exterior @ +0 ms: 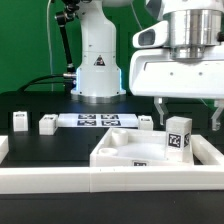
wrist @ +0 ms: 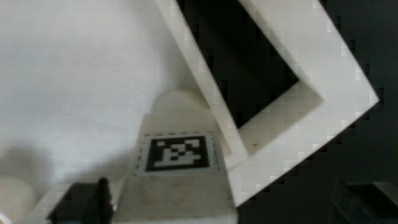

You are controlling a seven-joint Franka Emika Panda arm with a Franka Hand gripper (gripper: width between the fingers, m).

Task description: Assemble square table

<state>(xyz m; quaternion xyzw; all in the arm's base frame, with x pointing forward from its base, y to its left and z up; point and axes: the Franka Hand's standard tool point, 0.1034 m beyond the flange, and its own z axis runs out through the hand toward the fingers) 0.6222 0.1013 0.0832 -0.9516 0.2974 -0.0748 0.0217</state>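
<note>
The square top (exterior: 125,152) lies recessed face up on the black table (exterior: 40,105), just behind the long white rail (exterior: 50,182). One tagged leg (exterior: 180,136) stands upright on it, at the corner toward the exterior view's right; the wrist view looks down on that leg (wrist: 178,150) beside the top's rim (wrist: 267,110). The fingers (exterior: 218,110) hang apart on either side of the leg, gripping nothing. Whether the leg is fully seated I cannot tell. Three more pegs sit loose on the table: a first peg (exterior: 18,121) and a second peg (exterior: 47,124) toward the exterior view's left, and a third peg (exterior: 146,122) just behind the top, with the marker board (exterior: 95,121) between them. I judge the job about a quarter done: one leg placed, three to fetch and fit
</note>
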